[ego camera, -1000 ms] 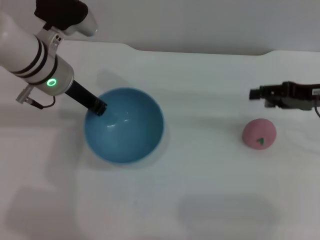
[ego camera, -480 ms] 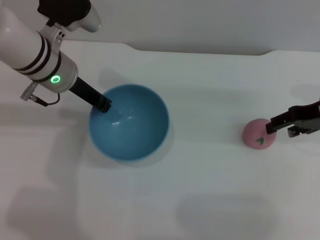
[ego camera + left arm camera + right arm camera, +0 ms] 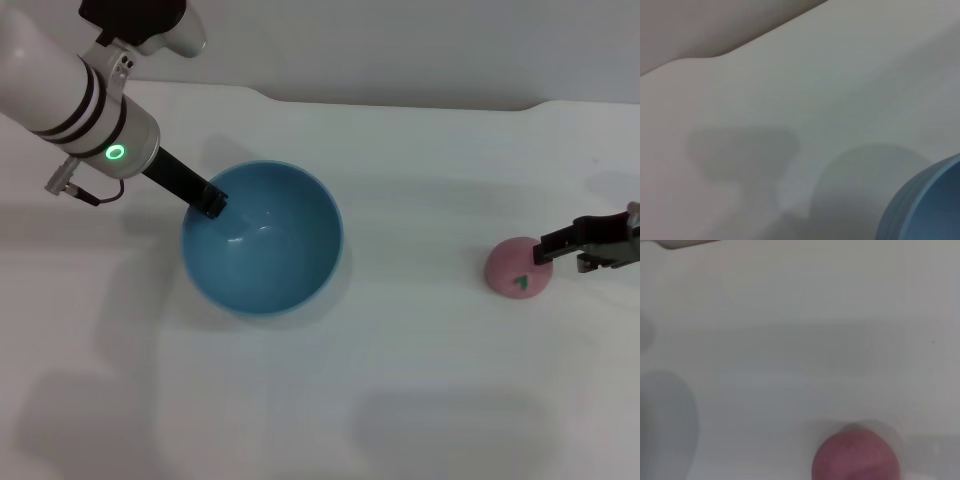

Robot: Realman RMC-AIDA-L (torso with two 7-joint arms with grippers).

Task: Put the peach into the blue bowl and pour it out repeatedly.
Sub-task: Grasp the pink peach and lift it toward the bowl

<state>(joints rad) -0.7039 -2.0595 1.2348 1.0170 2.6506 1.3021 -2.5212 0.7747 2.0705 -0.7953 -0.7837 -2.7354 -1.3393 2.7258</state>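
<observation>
Peach [image 3: 517,268] beside right pincer [image 3: 548,247], left pincer [image 3: 213,203] at blue bowl [image 3: 263,238] rim

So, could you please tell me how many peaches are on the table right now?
1. The peach lies on the white table, far to the right of the blue bowl, with the right claw at its edge. The bowl's visible interior holds none.

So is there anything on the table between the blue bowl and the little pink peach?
No. In the head view, only bare white table lies between the blue bowl and the peach.
</observation>
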